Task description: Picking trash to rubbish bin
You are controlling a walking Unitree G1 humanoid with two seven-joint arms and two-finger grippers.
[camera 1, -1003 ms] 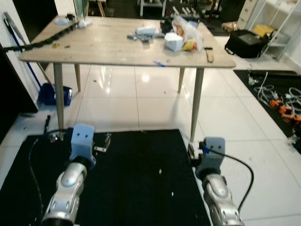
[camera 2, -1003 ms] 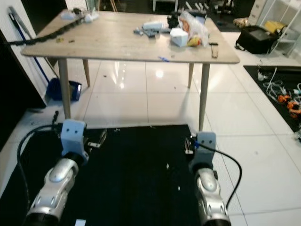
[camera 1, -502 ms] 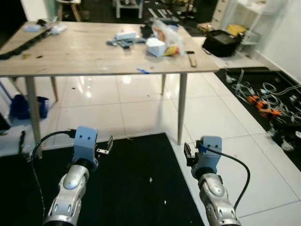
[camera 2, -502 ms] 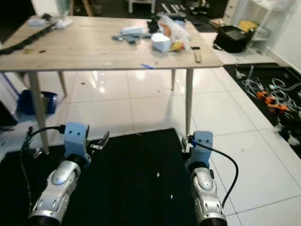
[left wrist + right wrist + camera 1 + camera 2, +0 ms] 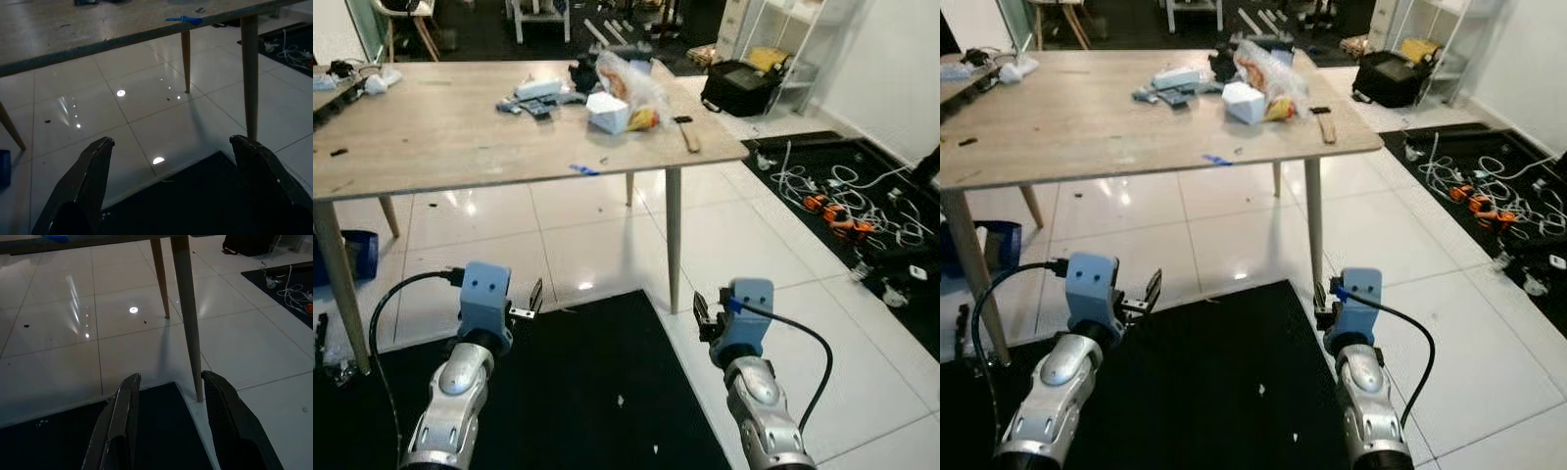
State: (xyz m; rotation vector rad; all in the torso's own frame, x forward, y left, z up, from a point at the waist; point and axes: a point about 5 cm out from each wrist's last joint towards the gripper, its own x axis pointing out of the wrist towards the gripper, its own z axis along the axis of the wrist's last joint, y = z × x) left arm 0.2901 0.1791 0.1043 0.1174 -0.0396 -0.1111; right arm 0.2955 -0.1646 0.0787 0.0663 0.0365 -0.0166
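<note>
Black-fingered left gripper (image 5: pixel 171 183) and right gripper (image 5: pixel 168 426) are held spread, empty, above a black mat (image 5: pixel 597 392); tabletop litter (image 5: pixel 617 103) is indistinct.

Bench (image 5: pixel 460 137) ahead w/ bag (image 5: pixel 631 83) + box (image 5: pixel 607 113) on its far right part; mat (image 5: pixel 578 392) before bench; cables (image 5: pixel 842 201) right of bench.

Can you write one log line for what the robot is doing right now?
near table | left gripper open, empty | right gripper open, empty | trash on table

Pale wood table (image 5: pixel 440 137), black mat (image 5: pixel 578 392), white tiles (image 5: pixel 754 245).
</note>
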